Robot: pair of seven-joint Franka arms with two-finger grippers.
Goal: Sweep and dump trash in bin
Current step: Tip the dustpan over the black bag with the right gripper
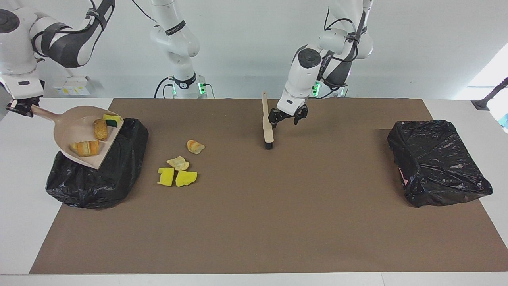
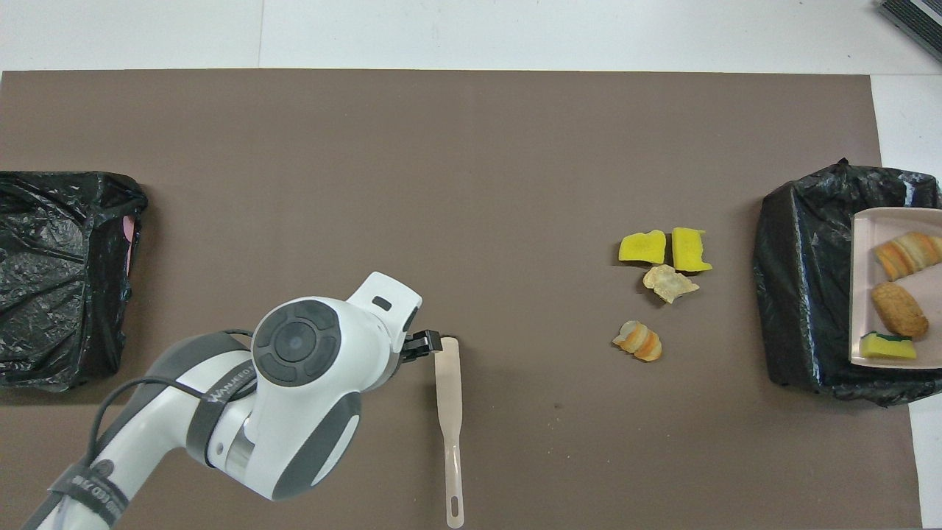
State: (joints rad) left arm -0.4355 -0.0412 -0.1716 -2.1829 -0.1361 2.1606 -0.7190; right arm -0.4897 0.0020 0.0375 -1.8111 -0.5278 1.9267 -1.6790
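My right gripper (image 1: 20,108) is shut on the handle of the beige dustpan (image 1: 75,129), which hangs tilted over the black-bagged bin (image 1: 95,174) at the right arm's end. Three pieces of trash lie in the dustpan (image 2: 865,280). On the mat lie two yellow sponge chunks (image 1: 166,176) (image 1: 185,178), a pale flake (image 1: 178,163) and an orange-brown lump (image 1: 195,146). The brush (image 1: 268,127) rests on its black bristles, handle leaning up toward the robots. My left gripper (image 1: 285,117) is open beside that handle, with nothing between its fingers.
A second black-bagged bin (image 1: 436,163) sits at the left arm's end of the brown mat (image 1: 278,222). The left arm's wrist and forearm (image 2: 294,383) cover part of the mat next to the brush (image 2: 449,397).
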